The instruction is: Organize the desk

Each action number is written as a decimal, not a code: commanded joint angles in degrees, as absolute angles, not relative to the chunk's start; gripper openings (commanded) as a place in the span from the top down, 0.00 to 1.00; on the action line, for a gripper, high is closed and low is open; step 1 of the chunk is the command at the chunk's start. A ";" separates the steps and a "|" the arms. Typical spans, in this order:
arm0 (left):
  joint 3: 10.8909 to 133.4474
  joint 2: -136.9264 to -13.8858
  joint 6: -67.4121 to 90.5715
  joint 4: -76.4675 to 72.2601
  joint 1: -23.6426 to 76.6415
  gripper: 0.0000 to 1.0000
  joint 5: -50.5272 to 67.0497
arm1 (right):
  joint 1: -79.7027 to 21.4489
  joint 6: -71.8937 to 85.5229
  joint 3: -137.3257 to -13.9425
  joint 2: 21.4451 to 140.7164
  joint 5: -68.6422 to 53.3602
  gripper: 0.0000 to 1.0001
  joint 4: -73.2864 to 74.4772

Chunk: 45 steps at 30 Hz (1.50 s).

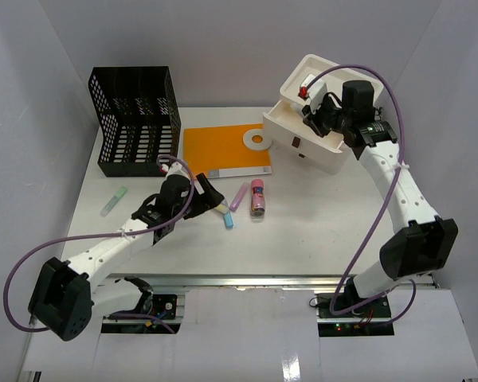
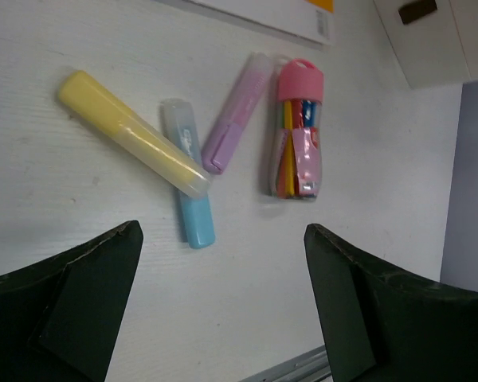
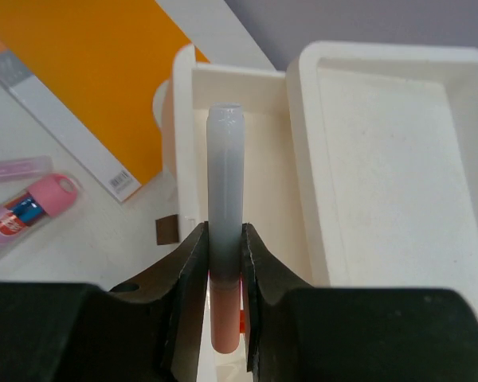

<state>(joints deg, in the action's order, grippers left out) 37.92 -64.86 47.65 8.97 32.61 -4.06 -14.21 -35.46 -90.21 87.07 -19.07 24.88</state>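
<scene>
On the white desk (image 1: 303,223) lie a yellow highlighter (image 2: 131,133) across a blue one (image 2: 193,215), a purple one (image 2: 237,115) and a pink-capped tube of coloured items (image 2: 299,131). My left gripper (image 2: 221,231) hovers open just near of them, with nothing between its fingers; in the top view it (image 1: 211,199) sits beside the yellow highlighter (image 1: 221,210). My right gripper (image 3: 225,231) is shut on a pinkish-red marker with a grey translucent cap (image 3: 225,175), held over the open top drawer (image 3: 183,119) of the white drawer box (image 1: 319,119).
A black mesh organizer (image 1: 135,119) stands at the back left. An orange notebook (image 1: 223,147) lies mid-desk with a white tape ring (image 1: 256,141) on its right edge. A green highlighter (image 1: 115,201) lies at the left. The metal rail (image 1: 263,280) runs along the front edge.
</scene>
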 commanded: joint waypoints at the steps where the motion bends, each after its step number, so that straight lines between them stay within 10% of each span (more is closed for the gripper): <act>1: 41.42 -68.49 54.50 10.34 27.33 0.08 2.44 | -12.47 -37.74 -92.54 90.66 -13.69 0.88 20.09; 4: 44.03 -71.54 54.76 11.80 26.40 0.09 1.96 | -11.87 -38.41 -93.13 92.37 -12.92 0.84 19.86; 9: 50.05 -79.78 55.21 16.99 25.93 0.11 1.85 | -10.97 -37.78 -92.06 91.92 -13.81 0.22 20.04; 13: 53.01 -83.70 55.64 20.14 25.93 0.15 1.28 | -10.71 -35.14 -90.43 88.39 -15.08 0.07 20.17; 29: 63.21 -96.54 58.20 29.97 25.93 0.27 -1.76 | -9.12 -29.37 -47.19 55.52 -47.20 0.03 13.54; 45: 65.65 -103.13 60.73 30.76 26.10 0.54 -1.41 | -7.38 -30.15 -42.82 51.24 -50.29 0.02 13.62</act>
